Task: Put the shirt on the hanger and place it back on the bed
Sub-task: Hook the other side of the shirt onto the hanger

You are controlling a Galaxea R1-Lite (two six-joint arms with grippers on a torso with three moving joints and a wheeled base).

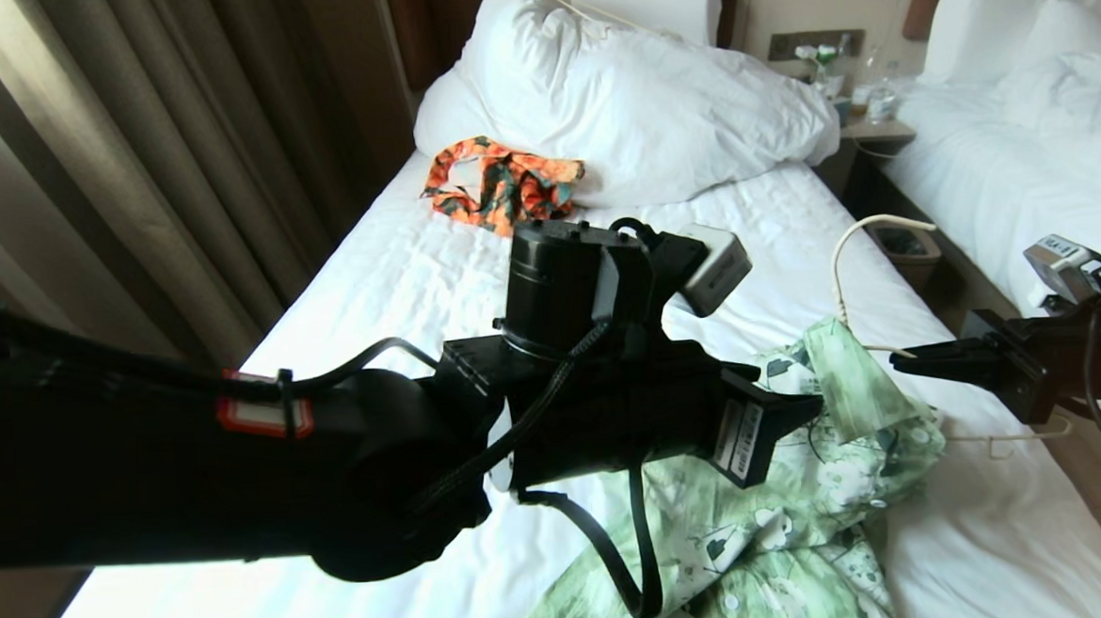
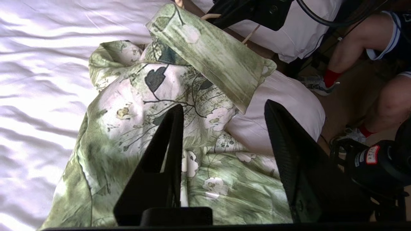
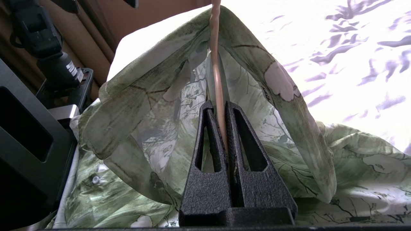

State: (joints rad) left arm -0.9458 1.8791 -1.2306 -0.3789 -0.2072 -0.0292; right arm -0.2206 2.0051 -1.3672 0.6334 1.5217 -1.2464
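The green flowered shirt lies crumpled on the white sheet of the bed, near its right edge. Its collar part is draped over the cream hanger, whose hook rises above the cloth. My right gripper reaches in from the right and is shut on the hanger's thin bar, with shirt hanging on both sides of my right gripper. My left gripper hovers open just above the shirt, nothing between its fingers. The left arm hides part of the shirt.
An orange-patterned garment lies further up the bed below the heaped white duvet. A second bed stands to the right, with a bin in the gap. Curtains hang on the left. A person's legs are beside the bed.
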